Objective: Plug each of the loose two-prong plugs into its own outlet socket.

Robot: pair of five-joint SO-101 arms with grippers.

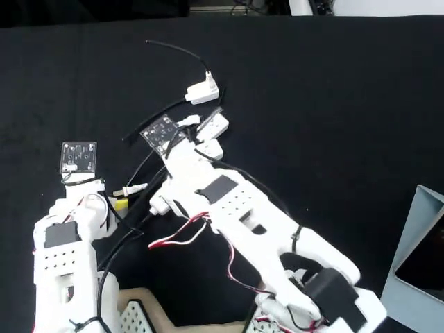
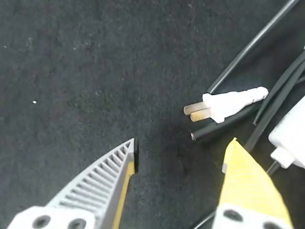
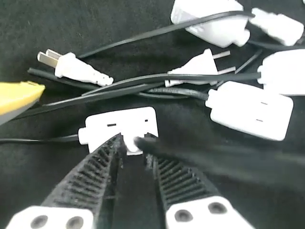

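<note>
A loose white two-prong plug [image 2: 224, 105] lies on the black cloth just beyond my left gripper [image 2: 183, 152], which is open with nothing between its fingers. The same plug [image 1: 132, 189] lies beside the yellow fingertip of the left gripper [image 1: 116, 202] in the high view. My right gripper [image 3: 133, 140] is shut on a white plug with a black cord, over a white outlet socket [image 3: 119, 125]. The first plug [image 3: 71, 69] and another plug [image 3: 200, 64] lie past it. Another outlet socket [image 3: 252, 109] lies to the side and a white adapter block [image 3: 214, 24] farther off.
Black cords [image 3: 143, 88] cross between the plugs and sockets. Two small black square boards [image 1: 78, 157] [image 1: 161, 133] sit on my wrists. A grey box [image 1: 416, 270] stands at the right edge. The right arm [image 1: 243, 215] covers the middle of the table.
</note>
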